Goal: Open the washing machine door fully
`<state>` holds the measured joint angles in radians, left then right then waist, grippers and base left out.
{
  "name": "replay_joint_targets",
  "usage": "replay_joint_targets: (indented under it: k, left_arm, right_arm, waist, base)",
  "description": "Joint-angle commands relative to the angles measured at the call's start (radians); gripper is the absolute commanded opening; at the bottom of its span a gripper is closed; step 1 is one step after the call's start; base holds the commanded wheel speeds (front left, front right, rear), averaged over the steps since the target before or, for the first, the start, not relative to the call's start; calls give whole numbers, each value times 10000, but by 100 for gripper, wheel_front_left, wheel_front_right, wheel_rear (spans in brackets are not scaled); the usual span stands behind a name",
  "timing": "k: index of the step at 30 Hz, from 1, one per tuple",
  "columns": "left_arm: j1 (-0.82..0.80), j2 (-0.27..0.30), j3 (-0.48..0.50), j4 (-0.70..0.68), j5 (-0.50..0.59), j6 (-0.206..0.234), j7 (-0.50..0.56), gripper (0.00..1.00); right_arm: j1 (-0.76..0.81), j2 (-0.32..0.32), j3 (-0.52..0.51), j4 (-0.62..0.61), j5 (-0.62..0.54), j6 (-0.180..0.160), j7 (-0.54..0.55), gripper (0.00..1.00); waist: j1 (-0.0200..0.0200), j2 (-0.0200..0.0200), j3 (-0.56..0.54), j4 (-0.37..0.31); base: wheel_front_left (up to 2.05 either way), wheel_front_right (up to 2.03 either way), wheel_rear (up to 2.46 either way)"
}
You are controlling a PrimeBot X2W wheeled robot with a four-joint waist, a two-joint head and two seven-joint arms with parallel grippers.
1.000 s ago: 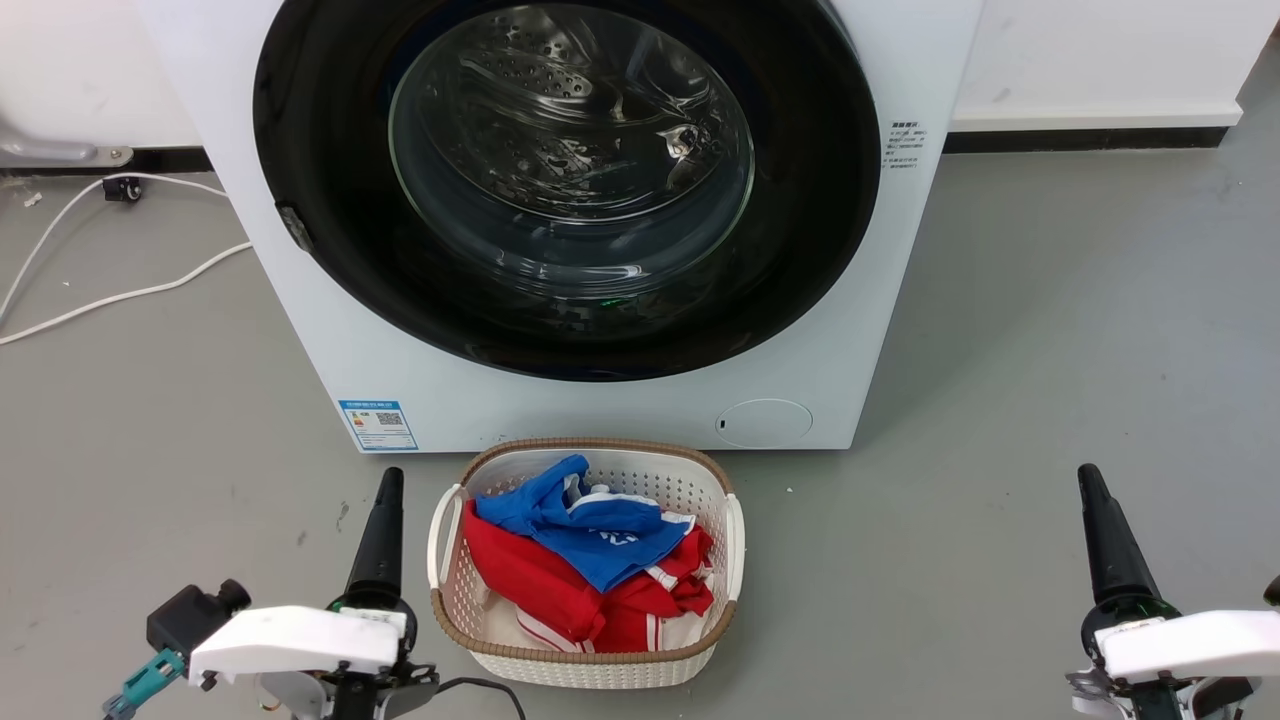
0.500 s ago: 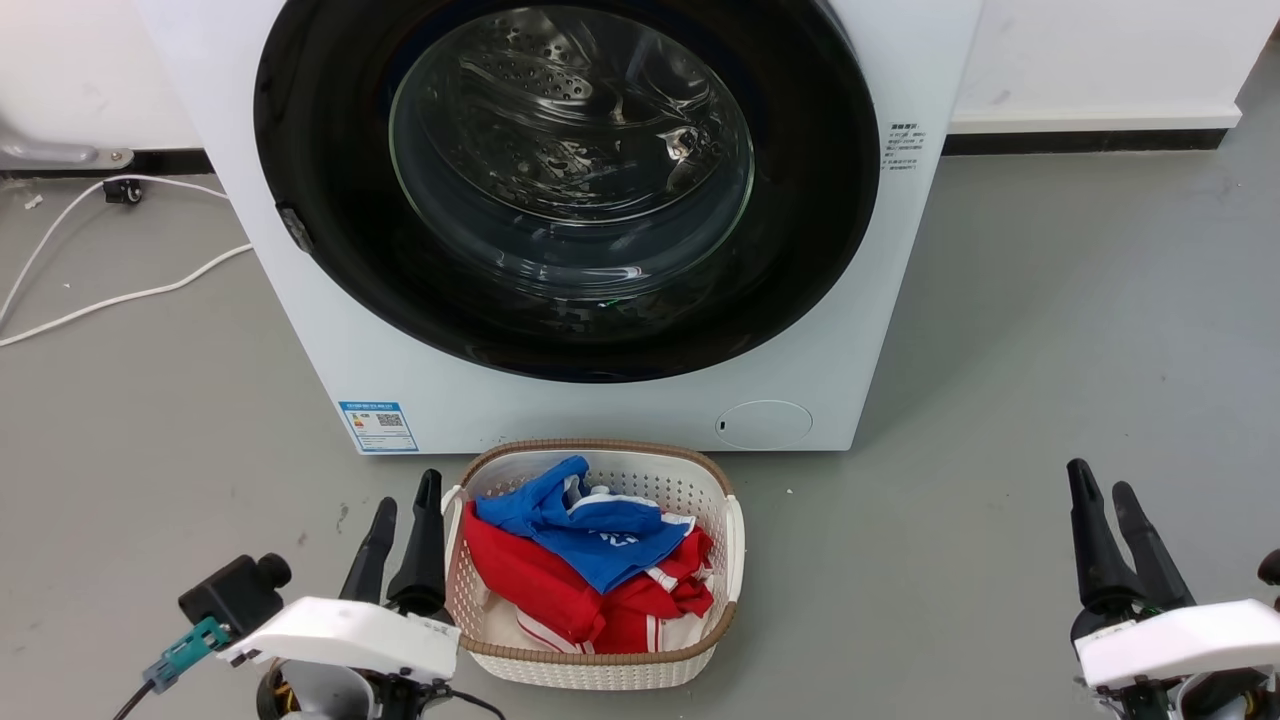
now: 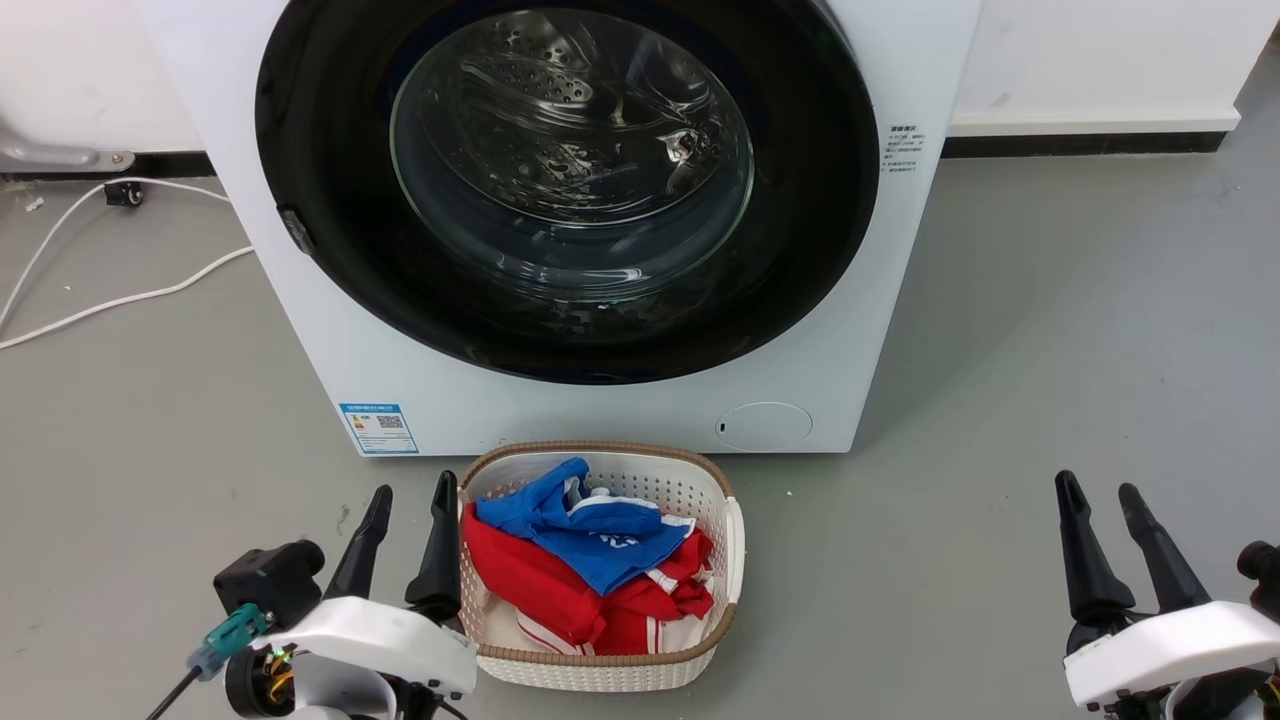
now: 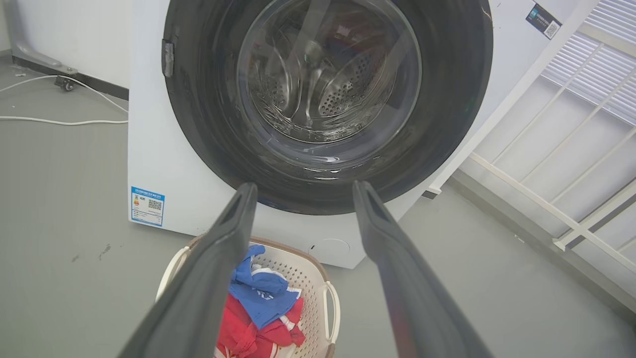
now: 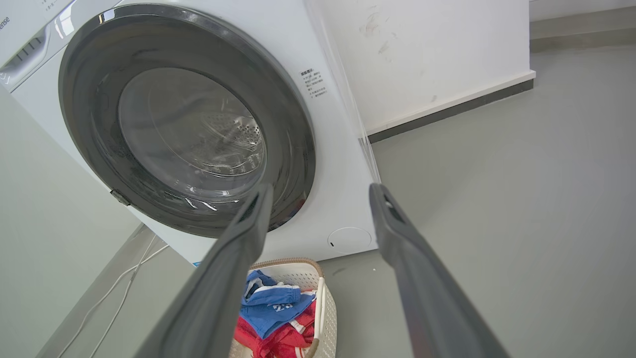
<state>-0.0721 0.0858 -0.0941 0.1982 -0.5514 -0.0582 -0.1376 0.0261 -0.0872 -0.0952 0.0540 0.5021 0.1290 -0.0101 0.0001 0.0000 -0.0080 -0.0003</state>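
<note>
**Door closed, both arms low: the reach is not yet begun**

Nearest to you in the head view, the left gripper point(image 3: 414, 485) is at 7 o'clock and the right gripper point(image 3: 1095, 485) at 5 o'clock. Both have their fingers spread apart and hold nothing. The left one is just beside the left wall of the laundry basket point(image 3: 600, 447); you cannot tell if it touches. The basket stands between the two grippers, with a blue garment point(image 3: 585, 530) lying on a red garment point(image 3: 560, 605).

Behind the basket, low on the machine front, is a small round white flap point(image 3: 764, 424). Above it, at 12 o'clock from the basket, the washing machine door point(image 3: 570, 170) lies flat against the front, closed and well apart from both grippers. On its black rim, at 8 o'clock, is a small grey metal piece point(image 3: 292, 228); hinge or catch, you cannot tell.

So you are at the reaching step. In my judgement the next move calls for lifting one arm clear of the basket to the free edge of the rim. If the grey piece is the hinge, that edge is near 3 o'clock, which suits the right gripper.
</note>
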Motion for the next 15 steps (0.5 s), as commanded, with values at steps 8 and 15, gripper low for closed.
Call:
replay_joint_targets:
  k: [8, 15]
  left_arm:
    - [-157, 164, -170, -69, 1131, 151, -306, 100]
    - [-163, 214, -316, 39, 1850, 223, -472, 100]
  right_arm:
    - [161, 16, -43, -477, -1322, 19, 60, 100]
    - [341, 50, -33, -686, -2117, 20, 115, 100]
  waist:
    - [-1, 0, -40, -8]
    - [-1, 0, -97, -21]
  base:
    - [0, 0, 0]
    - [0, 0, 0]
